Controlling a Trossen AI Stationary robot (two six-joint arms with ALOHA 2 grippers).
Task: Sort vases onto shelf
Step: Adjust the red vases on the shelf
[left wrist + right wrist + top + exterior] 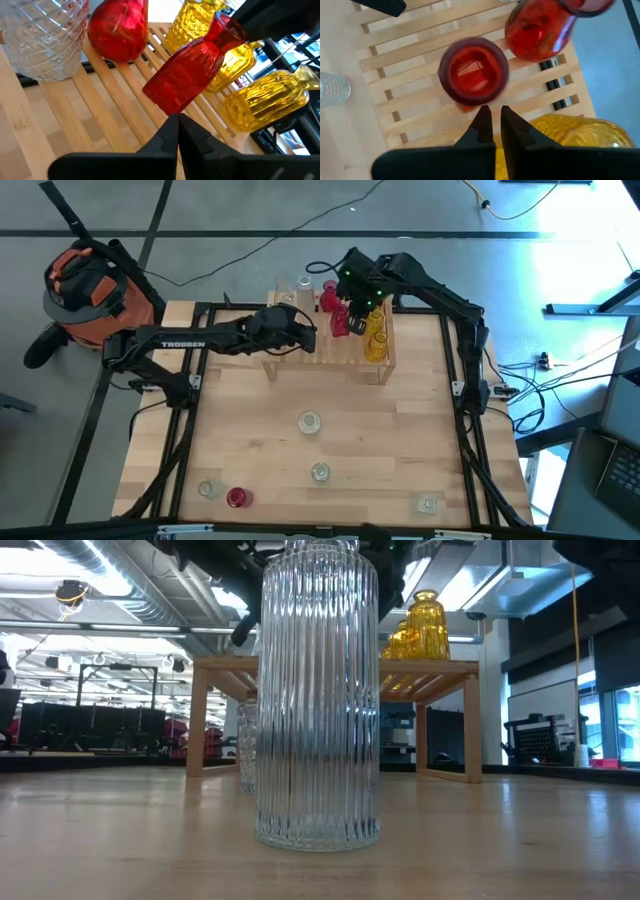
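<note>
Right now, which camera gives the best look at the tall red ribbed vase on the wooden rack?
The left wrist view: the red ribbed vase shows whole, side-on, on the shelf. The right wrist view sees only its mouth from above; the high view, a small red spot; the low view misses it.

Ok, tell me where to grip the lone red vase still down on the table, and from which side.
Take the red vase from straight above, fingers closing across its upper part. It appears to stand upright near the table's front left; a clear vase stands close beside it, so a top-down approach looks least likely to knock that one.
</note>
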